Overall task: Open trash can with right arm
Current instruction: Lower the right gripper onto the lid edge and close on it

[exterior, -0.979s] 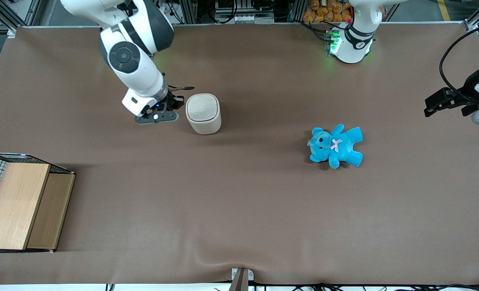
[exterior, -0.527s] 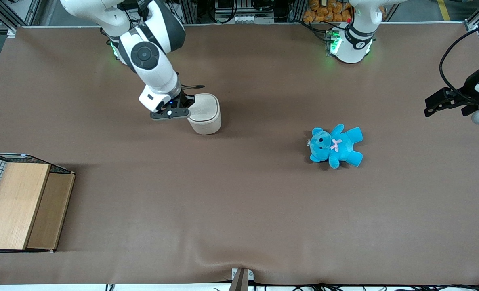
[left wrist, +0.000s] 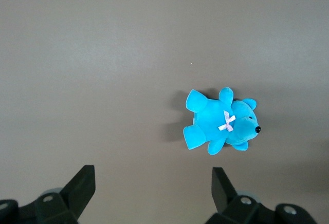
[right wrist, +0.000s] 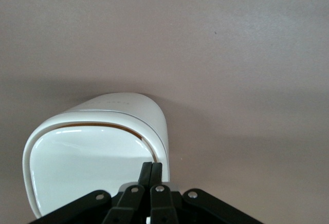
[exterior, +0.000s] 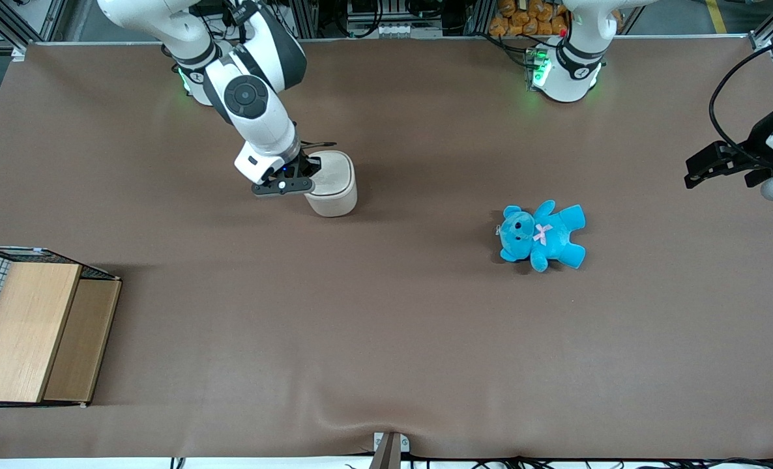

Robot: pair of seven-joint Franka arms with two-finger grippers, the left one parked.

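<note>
Item: small cream-white plastic trash can point(exterior: 332, 184), rounded-square in outline, flip lid flat and closed. Upright on brown table cover point(exterior: 386, 312), toward the working arm's end, near the robot bases and far from the front camera. In the right wrist view point(right wrist: 97, 149) glossy lid panel ringed by a thin amber seam, no gap along it.

Item: white jointed right arm point(exterior: 249, 98) with dark grey round joint caps, reaching down to the can. Black two-finger gripper point(exterior: 303, 174) over the lid edge that faces the working arm's end of the table. Fingers point(right wrist: 151, 175) pressed together, no gap between tips, nothing held; tips at the lid panel's rim, contact with it not certain. Rest of the can clear of the claw, on the side toward the parked arm.

Item: bright blue plush teddy bear point(exterior: 541, 235) with pale pink bow, on its back, well apart from the can, toward the parked arm's end; also in the left wrist view point(left wrist: 221, 121).

Item: wire crate with light wooden top point(exterior: 31, 332), at the working arm's end, nearer the front camera than the can.
</note>
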